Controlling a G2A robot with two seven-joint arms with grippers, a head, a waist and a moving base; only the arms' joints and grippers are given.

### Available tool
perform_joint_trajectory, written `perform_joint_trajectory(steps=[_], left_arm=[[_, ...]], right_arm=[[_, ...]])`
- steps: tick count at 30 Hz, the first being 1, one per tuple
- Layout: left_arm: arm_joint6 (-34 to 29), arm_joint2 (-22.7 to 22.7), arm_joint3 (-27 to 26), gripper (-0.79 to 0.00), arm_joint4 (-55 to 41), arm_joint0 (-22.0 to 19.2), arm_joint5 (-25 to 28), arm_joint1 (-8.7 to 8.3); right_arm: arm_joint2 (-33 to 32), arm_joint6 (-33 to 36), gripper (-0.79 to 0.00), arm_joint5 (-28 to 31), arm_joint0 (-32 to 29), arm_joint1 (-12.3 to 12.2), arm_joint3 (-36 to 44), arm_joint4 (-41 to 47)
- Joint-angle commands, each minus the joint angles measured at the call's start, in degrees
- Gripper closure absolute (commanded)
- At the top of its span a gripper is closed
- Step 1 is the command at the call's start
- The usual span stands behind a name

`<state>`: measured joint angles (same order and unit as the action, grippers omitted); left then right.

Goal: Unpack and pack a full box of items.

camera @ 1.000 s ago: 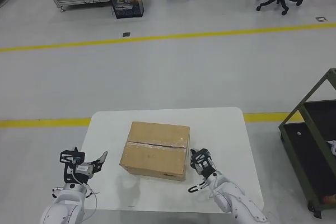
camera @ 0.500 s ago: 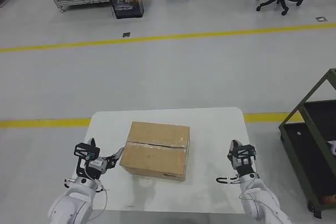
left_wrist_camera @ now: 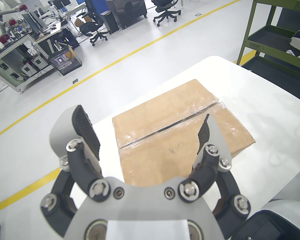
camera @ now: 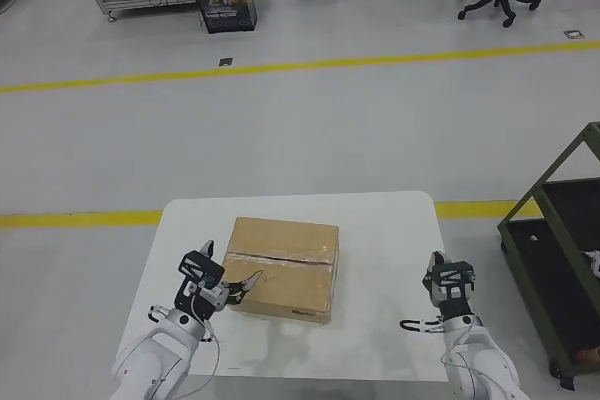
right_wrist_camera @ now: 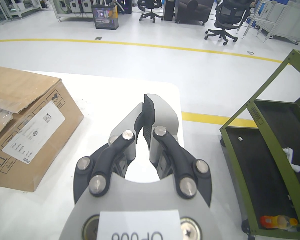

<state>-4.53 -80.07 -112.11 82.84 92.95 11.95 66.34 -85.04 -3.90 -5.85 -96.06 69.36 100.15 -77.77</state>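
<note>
The left gripper (left_wrist_camera: 142, 114) has swung in to the box (camera: 285, 262) sitting mid-surface (camera: 390, 225), jaws wide at its near-left corner, empty. The right gripper (right_wrist_camera: 147, 108) has backed off rightward, jaws pressed together on nothing.

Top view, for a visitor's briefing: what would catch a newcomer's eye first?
The closed, taped cardboard box sits in the middle of the white table. The left gripper hangs open at its near left corner; the right gripper is shut, out by the table's right edge.
</note>
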Motion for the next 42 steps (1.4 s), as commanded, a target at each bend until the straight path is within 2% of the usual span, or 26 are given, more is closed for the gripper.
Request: perform_joint_trajectory(steps=[1, 11, 15, 19, 25, 29, 42], left_arm=[[0.0, 0.0, 0.0, -0.785, 0.0, 0.0, 0.0, 0.0], [0.3, 0.3, -0.2, -0.785, -0.1, -0.5, 0.1, 0.05], [-0.1, 3.7, 1.1, -0.785, 3.8, -4.7, 0.9, 0.33], [-4.7, 8.8, 4.6, -0.785, 8.1, -10.2, 2.2, 0.87], [-10.2, 16.4, 9.7, -0.785, 7.9, -17.2, 1.7, 2.43], [-13.0, 19.4, 12.2, -0.785, 6.5, -20.8, 0.9, 3.39], [-13.0, 19.4, 12.2, -0.785, 6.5, -20.8, 0.9, 3.39]], right_arm=[[-0.6, 0.0, 0.0, 0.0, -0.2, 0.0, 0.1, 0.1], [-0.3, 0.9, 0.0, -0.3, -0.2, 0.3, -0.4, -0.2], [0.1, 1.3, 0.0, -0.4, 0.2, 0.4, -0.6, -1.2], [-0.7, 1.2, 0.0, -1.0, 0.2, 0.5, -0.4, -1.3], [-2.4, 1.2, 0.0, -1.9, -0.7, 0.5, -0.4, -1.3], [-3.1, 1.3, 0.0, -2.3, -1.2, 0.6, -0.7, -1.3], [-3.5, -0.6, 0.0, -4.7, -2.0, 1.3, -0.6, 1.1]])
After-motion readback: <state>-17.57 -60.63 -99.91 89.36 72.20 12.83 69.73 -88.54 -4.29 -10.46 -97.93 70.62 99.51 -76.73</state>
